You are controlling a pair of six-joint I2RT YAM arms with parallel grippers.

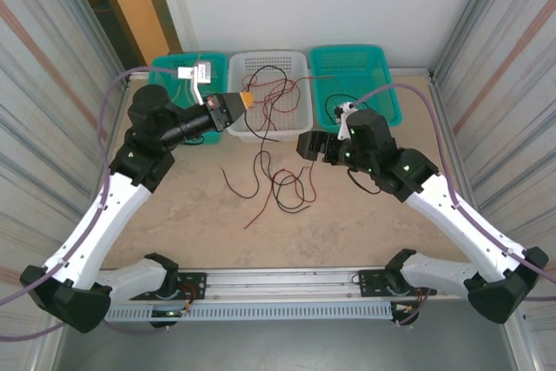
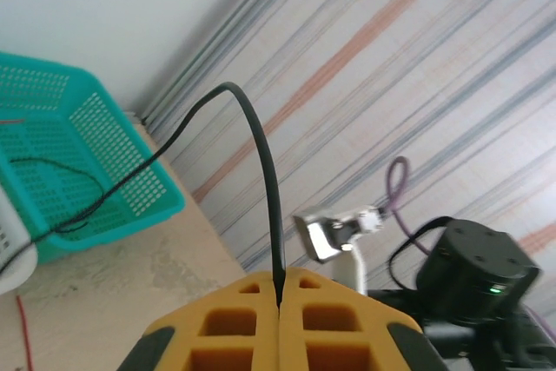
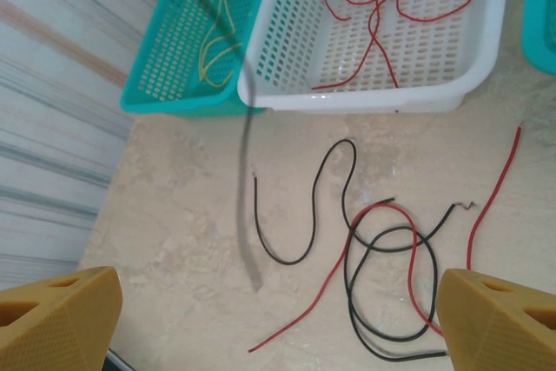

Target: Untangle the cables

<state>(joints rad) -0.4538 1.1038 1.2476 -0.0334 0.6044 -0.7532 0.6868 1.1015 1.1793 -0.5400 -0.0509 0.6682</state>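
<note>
**Arm Pose and Cable Positions**

My left arm is raised with the elbow bent, reaching toward the far side. My left gripper sits at the left wall of the white basket. My left wrist view shows its yellow fingers pressed together on a black cable. That cable arches up from the fingers and runs off toward the right green basket, where a thin black wire lies.

My right arm reaches in from the right. My right gripper hovers above the table with its jaws wide apart, holding nothing.

The overhead view places the tangled cables on the table between my two arms, nearer than the baskets. My right wrist view resolves them as red and black strands looped across each other. It also shows red cables inside the white basket and yellow cables inside the left green basket.
</note>
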